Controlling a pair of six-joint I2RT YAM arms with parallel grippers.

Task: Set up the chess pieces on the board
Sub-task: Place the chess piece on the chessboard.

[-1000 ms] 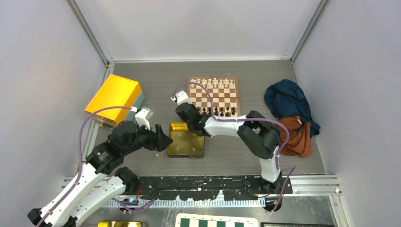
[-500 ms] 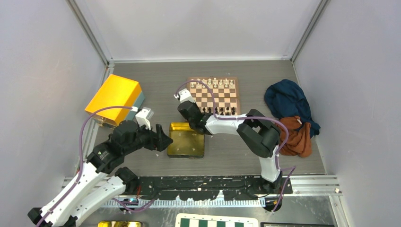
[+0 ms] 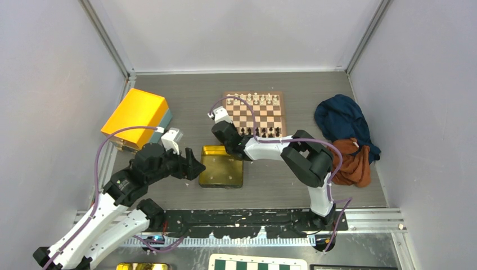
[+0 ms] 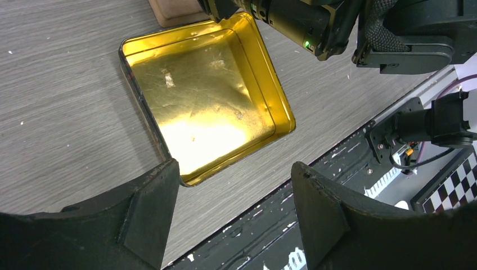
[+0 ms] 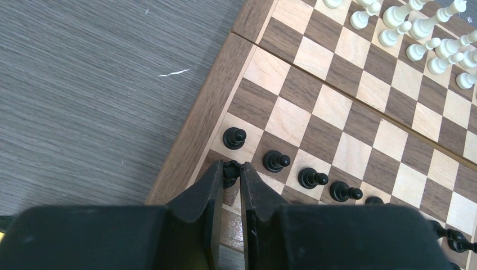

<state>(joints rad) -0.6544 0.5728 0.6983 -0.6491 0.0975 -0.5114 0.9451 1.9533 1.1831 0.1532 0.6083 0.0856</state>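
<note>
The wooden chessboard lies at the table's middle back, with cream-white pieces along its far rows and black pieces along its near rows. In the right wrist view the board shows a row of black pawns and white pieces. My right gripper is shut on a black chess piece over the board's near-left corner square. My left gripper is open and empty, above the left edge of the gold tin.
The gold tin lies in front of the board and looks empty. A yellow box stands at the left. Blue and orange cloths lie at the right. A green-and-white checkered board lies below the arm bases.
My right gripper has barely moved and is still at the board's near-left corner with the black piece. The left arm has not moved.
</note>
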